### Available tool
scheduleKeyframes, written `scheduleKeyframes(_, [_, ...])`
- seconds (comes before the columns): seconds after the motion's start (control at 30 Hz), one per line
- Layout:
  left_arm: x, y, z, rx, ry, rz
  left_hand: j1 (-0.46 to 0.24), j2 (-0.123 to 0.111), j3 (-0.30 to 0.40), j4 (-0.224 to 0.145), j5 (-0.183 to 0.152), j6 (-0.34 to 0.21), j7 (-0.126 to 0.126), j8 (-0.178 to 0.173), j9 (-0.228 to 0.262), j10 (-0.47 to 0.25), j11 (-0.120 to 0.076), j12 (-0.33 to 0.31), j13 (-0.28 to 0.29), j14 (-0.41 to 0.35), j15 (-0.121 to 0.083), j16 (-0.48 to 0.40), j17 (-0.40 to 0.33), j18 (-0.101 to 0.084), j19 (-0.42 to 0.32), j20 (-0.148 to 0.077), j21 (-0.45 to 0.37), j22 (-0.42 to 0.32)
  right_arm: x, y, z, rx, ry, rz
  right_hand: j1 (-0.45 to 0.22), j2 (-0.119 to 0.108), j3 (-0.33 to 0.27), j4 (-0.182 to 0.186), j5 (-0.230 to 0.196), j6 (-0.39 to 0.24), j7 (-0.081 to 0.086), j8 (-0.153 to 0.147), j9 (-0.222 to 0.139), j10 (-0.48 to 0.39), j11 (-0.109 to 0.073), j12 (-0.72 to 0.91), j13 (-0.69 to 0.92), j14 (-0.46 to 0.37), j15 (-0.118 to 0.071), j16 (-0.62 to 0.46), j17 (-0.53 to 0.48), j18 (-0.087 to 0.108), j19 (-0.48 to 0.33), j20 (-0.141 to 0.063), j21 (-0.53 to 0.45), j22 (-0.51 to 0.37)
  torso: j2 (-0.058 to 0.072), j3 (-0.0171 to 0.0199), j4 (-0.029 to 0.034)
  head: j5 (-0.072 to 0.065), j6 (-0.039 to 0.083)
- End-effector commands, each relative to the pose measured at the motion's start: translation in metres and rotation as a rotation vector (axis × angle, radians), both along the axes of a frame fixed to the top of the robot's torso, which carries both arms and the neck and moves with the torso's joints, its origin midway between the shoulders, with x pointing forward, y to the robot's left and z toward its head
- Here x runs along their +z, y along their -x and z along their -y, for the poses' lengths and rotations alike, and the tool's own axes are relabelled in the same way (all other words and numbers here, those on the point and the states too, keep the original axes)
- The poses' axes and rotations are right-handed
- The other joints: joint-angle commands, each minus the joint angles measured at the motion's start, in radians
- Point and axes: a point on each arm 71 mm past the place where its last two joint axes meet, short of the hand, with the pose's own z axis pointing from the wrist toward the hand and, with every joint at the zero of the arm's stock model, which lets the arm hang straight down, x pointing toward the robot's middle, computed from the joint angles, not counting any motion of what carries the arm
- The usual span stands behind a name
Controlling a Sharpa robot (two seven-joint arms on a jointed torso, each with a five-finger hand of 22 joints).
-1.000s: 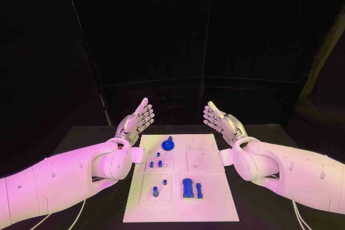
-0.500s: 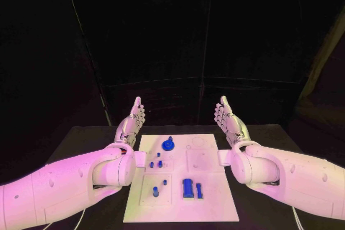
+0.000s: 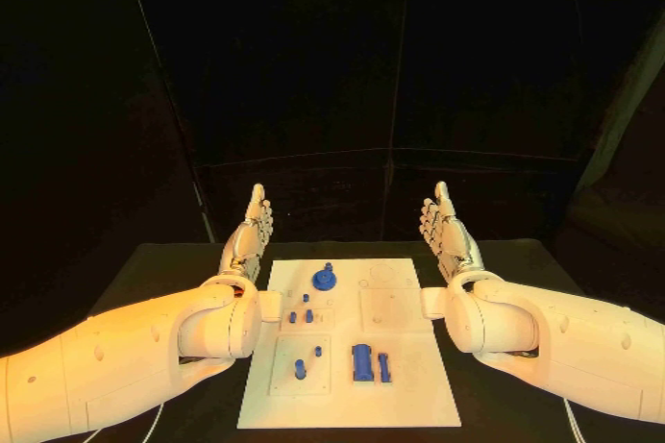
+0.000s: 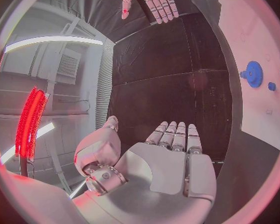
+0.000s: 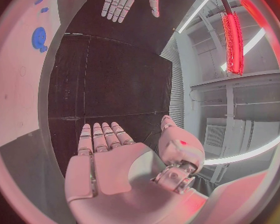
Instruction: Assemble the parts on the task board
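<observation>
From the head view we see the task board (image 3: 354,366) lying flat in the middle of the black worktop (image 3: 166,270), with blue parts on it: a gear (image 3: 325,279) near the far end and a block (image 3: 363,362) nearer us. Our left hand (image 3: 248,233) and right hand (image 3: 446,233) stand raised on either side of the board's far corners, fingers straight, holding nothing. The left wrist view adds the palm (image 4: 168,167) facing the right hand across empty air; the right wrist view shows the gear close to the board's far edge.
</observation>
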Motion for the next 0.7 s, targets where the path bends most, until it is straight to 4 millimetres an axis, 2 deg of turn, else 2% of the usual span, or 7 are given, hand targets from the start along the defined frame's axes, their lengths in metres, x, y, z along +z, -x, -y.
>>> scheduleKeyframes(0.03, [0.0037,-0.0003,0.0003,0.001,-0.012,0.035,-0.049,0.003,-0.006,0.000,-0.004,-0.035,-0.001,-0.004,-0.001,-0.038,0.000,-0.004,-0.002,-0.031,0.000,-0.007,-0.001,-0.019,-0.067,-0.001,-0.004,-0.002,0.0027,-0.0002,0.0000,-0.007,0.002,0.019,-0.052,0.001,0.007,-0.001,-0.006,-0.034,0.000,-0.004,-0.001,-0.040,-0.002,-0.004,-0.002,-0.039,0.000,-0.005,-0.001,-0.014,-0.100,-0.002,-0.007,-0.001,0.000,-0.0001,-0.0001,0.000,0.000])
scheduleKeyframes(0.07, [0.0037,-0.0003,0.0003,0.001,-0.012,0.035,-0.053,0.003,-0.006,0.000,-0.004,-0.039,-0.001,-0.004,-0.001,-0.042,0.000,-0.004,-0.002,-0.104,0.000,-0.007,-0.001,-0.019,-0.067,-0.001,-0.004,-0.002,0.0027,-0.0002,0.0000,-0.007,0.002,0.019,-0.058,0.001,0.007,-0.001,-0.006,-0.040,0.000,-0.004,-0.001,-0.042,-0.002,-0.004,-0.002,-0.043,0.000,-0.005,-0.001,-0.014,-0.100,-0.002,-0.007,-0.001,0.000,-0.0001,-0.0001,0.000,0.000])
scheduleKeyframes(0.13, [0.0037,-0.0003,0.0003,0.001,-0.012,0.035,-0.059,0.003,-0.006,0.000,-0.004,-0.044,-0.001,-0.004,-0.001,-0.045,0.000,-0.004,-0.002,-0.104,0.000,-0.007,-0.001,-0.019,-0.067,-0.001,-0.004,-0.002,0.0027,-0.0002,0.0000,-0.007,0.002,0.019,-0.064,0.001,0.007,-0.001,-0.006,-0.042,0.000,-0.004,-0.001,-0.048,-0.002,-0.004,-0.002,-0.046,0.000,-0.005,-0.001,-0.014,-0.100,-0.002,-0.007,-0.001,0.000,-0.0001,-0.0001,0.000,0.000])
scheduleKeyframes(0.17, [0.0037,-0.0003,0.0003,0.001,-0.012,0.035,-0.064,0.003,-0.006,0.000,-0.004,-0.115,-0.001,-0.004,-0.001,-0.116,0.000,-0.004,-0.002,-0.104,0.000,-0.007,-0.001,-0.019,-0.067,-0.001,-0.004,-0.002,0.0027,-0.0002,0.0000,-0.007,0.002,0.019,-0.068,0.001,0.007,-0.001,-0.006,-0.114,0.000,-0.004,-0.001,-0.051,-0.002,-0.004,-0.002,-0.121,0.000,-0.005,-0.001,-0.014,-0.100,-0.002,-0.007,-0.001,0.000,-0.0001,-0.0001,0.000,0.000])
scheduleKeyframes(0.27, [0.0037,-0.0003,0.0003,0.001,-0.012,0.035,-0.080,0.003,-0.006,0.000,-0.004,-0.115,-0.001,-0.004,-0.001,-0.116,0.000,-0.004,-0.002,-0.104,0.000,-0.007,-0.001,-0.019,-0.067,-0.001,-0.004,-0.002,0.0027,-0.0002,0.0000,-0.007,0.002,0.019,-0.088,0.001,0.007,-0.001,-0.006,-0.114,0.000,-0.004,-0.001,-0.123,-0.002,-0.004,-0.002,-0.121,0.000,-0.005,-0.001,-0.014,-0.100,-0.002,-0.007,-0.001,0.000,-0.0001,-0.0001,0.000,0.000])
scheduleKeyframes(0.3, [0.0037,-0.0003,0.0003,0.001,-0.012,0.035,-0.154,0.003,-0.006,0.000,-0.004,-0.115,-0.001,-0.004,-0.001,-0.116,0.000,-0.004,-0.002,-0.104,0.000,-0.007,-0.001,-0.019,-0.067,-0.001,-0.004,-0.002,0.0027,-0.0002,0.0000,-0.007,0.002,0.019,-0.170,0.001,0.007,-0.001,-0.006,-0.114,0.000,-0.004,-0.001,-0.123,-0.002,-0.004,-0.002,-0.121,0.000,-0.005,-0.001,-0.014,-0.100,-0.002,-0.007,-0.001,0.000,-0.0001,-0.0001,0.000,0.000])
scheduleKeyframes(0.7, [0.0037,-0.0003,0.0003,0.001,-0.012,0.035,-0.154,0.003,-0.006,0.000,-0.004,-0.115,-0.001,-0.004,-0.001,-0.116,0.000,-0.004,-0.002,-0.104,0.000,-0.007,-0.001,-0.019,-0.067,-0.001,-0.004,-0.002,0.0027,-0.0002,0.0000,-0.007,0.002,0.019,-0.170,0.001,0.007,-0.001,-0.006,-0.114,0.000,-0.004,-0.001,-0.123,-0.002,-0.004,-0.002,-0.121,0.000,-0.005,-0.001,-0.014,-0.100,-0.002,-0.007,-0.001,0.000,-0.0001,-0.0001,0.000,0.000])
